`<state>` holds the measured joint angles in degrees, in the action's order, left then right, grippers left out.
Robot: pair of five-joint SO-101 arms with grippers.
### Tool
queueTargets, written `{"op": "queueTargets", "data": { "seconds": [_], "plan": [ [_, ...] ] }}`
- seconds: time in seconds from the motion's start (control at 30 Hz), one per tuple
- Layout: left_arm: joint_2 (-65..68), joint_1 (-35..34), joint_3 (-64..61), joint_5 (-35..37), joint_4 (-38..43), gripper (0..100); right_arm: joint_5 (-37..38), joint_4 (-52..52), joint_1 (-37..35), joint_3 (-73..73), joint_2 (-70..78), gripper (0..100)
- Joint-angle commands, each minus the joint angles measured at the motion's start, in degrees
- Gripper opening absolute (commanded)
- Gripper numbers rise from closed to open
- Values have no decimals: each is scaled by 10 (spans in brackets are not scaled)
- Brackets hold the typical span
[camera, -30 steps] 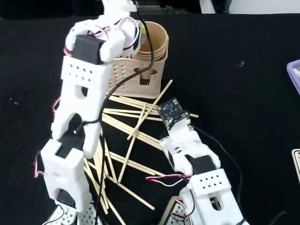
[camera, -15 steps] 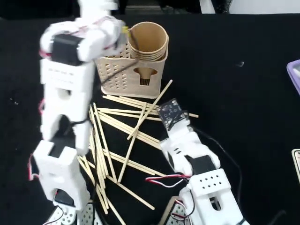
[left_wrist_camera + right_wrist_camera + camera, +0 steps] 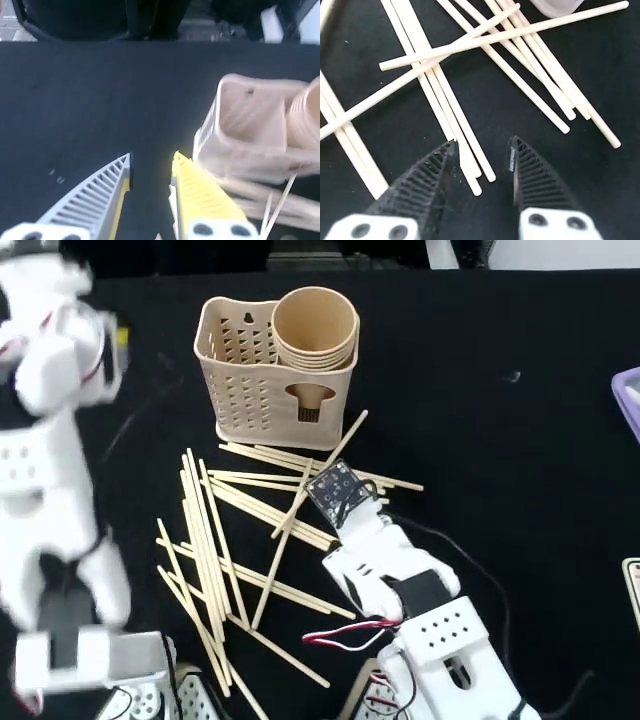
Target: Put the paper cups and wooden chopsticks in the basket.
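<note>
A beige slotted basket stands at the back of the black table, with a stack of paper cups in its right end. Several wooden chopsticks lie scattered in front of it. My right gripper is open, low over crossed chopsticks, with nothing between its black fingers. The right arm stretches from the near edge into the pile. My left arm stands at the far left. Its gripper is open and empty, left of the basket and the cups.
A purple container pokes in at the right edge, and a pale flat item lies lower on that edge. Bare black cloth stretches to the right of the basket and along the back.
My left arm has swung left, away from the basket, which it no longer covers. My right arm has shifted a little left and toward the near edge, over the chopsticks.
</note>
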<state>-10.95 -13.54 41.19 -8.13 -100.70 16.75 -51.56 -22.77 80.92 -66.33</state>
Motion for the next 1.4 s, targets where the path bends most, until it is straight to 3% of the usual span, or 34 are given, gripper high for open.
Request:
{"op": "queueTargets", "data": {
  "seconds": [0.0, 0.17, 0.33, 0.43, 0.53, 0.63, 0.93, 1.13, 1.37],
  "plan": [
    [-161, -15, -254, -53, 1, 146, -4, -2, -7, -33, -12, 170],
    [-244, -17, -572, -66, 51, 232, -4, -1, -6, -33, -12, 170],
    [-247, -10, -789, 4, 192, 246, -4, -1, -5, -26, -12, 170],
    [-251, 9, -865, 83, 280, 245, -4, 1, -6, -19, -13, 170],
    [-252, 45, -913, 158, 329, 245, -4, 1, -6, -18, -13, 170],
    [-246, 80, -955, 189, 360, 245, -4, 1, -6, -18, -13, 170],
    [-246, 94, -1104, 192, 545, 245, -4, 1, -6, -17, -13, 170],
    [-252, 90, -1111, 192, 561, 243, -4, 1, -6, -17, -13, 170],
    [-249, 89, -1087, 192, 563, 135, -3, 0, -6, -17, -13, 170]
  ]
}}
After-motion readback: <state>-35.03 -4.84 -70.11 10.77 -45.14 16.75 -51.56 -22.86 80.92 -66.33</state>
